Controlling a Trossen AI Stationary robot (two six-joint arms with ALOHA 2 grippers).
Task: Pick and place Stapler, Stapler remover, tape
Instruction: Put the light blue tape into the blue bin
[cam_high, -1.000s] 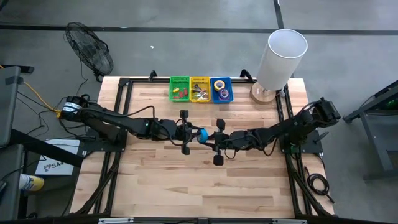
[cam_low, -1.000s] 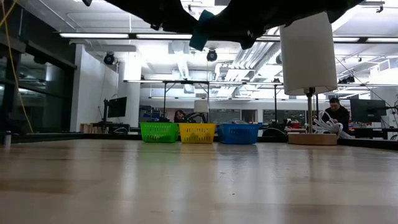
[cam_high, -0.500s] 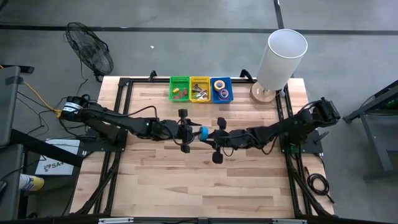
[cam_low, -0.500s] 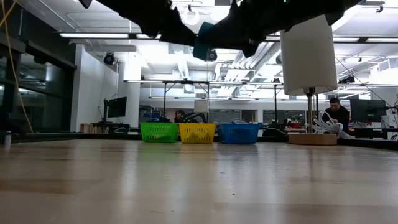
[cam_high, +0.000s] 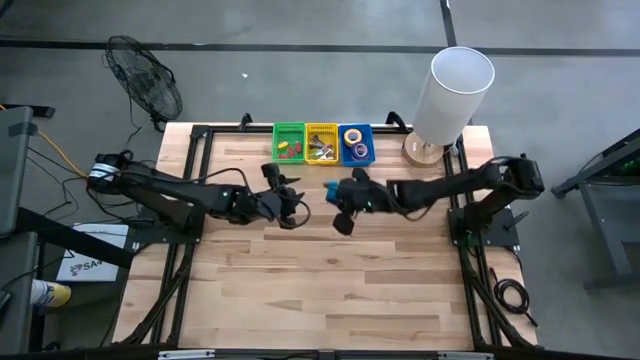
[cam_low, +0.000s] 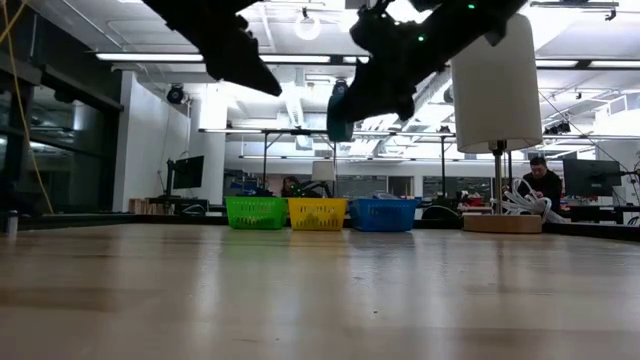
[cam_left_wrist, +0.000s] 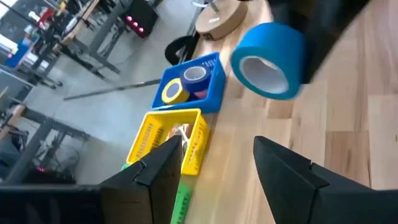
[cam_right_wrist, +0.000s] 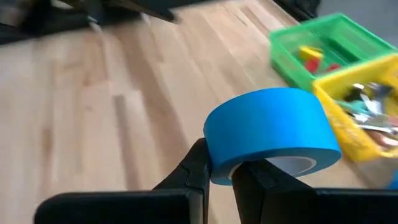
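Note:
A blue tape roll hangs above the table's middle, with my right gripper shut on it. My left gripper stands open just to its left, with its fingers apart and clear of the roll. At the far edge three baskets stand in a row. The green one holds small red and yellow pieces. The yellow one holds silvery stapler removers. The blue one holds a purple and a yellow tape roll. My right gripper pinches the blue roll's wall at one spot on the ring. One finger lies on the outside and the other appears to be inside the open centre. The roll is lifted clear of the table.
A tall white cylinder on a round wooden base stands at the far right corner, next to the blue basket. The bare wooden tabletop stretches toward the near edge. A person sits in the room beyond the table.
My left gripper has opened, let go of the blue roll and drawn back toward the table's left. My right gripper has kept the roll and carried it toward the far edge, nearer the baskets.

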